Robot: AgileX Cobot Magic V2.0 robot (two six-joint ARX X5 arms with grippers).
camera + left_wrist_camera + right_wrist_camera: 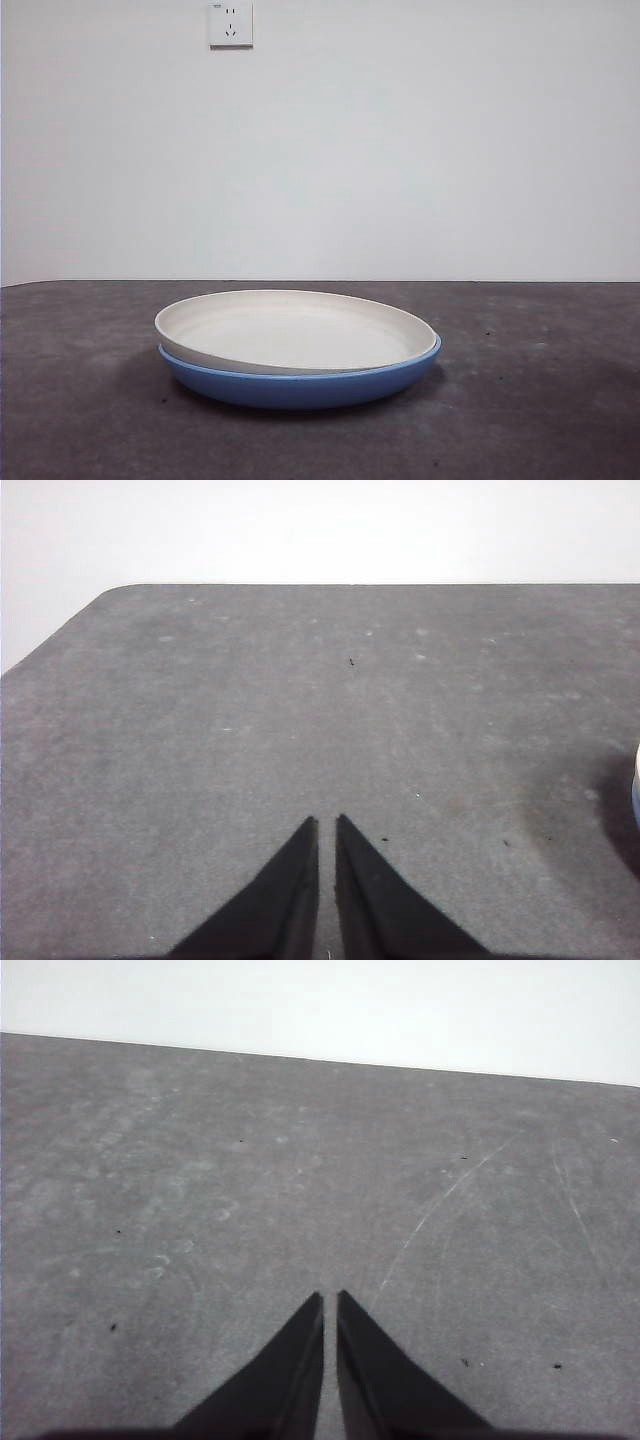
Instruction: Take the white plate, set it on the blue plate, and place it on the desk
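Note:
In the front view the white plate [290, 330] rests inside the blue plate [300, 385], slightly tilted, with its left rim raised above the blue rim. Both stand on the desk [540, 400] in the middle. No arm shows in the front view. My left gripper [326, 822] is shut over bare desk, holding nothing; a sliver of the plates' edge [636, 785] shows at the picture's border, well apart from the jaws. My right gripper [330, 1296] is shut too, with nothing in it and only desk surface ahead.
A white wall with a socket [230, 23] stands behind the desk. The desk's rounded corner [115, 590] shows in the left wrist view. Pale scratches [440, 1205] mark the surface in the right wrist view.

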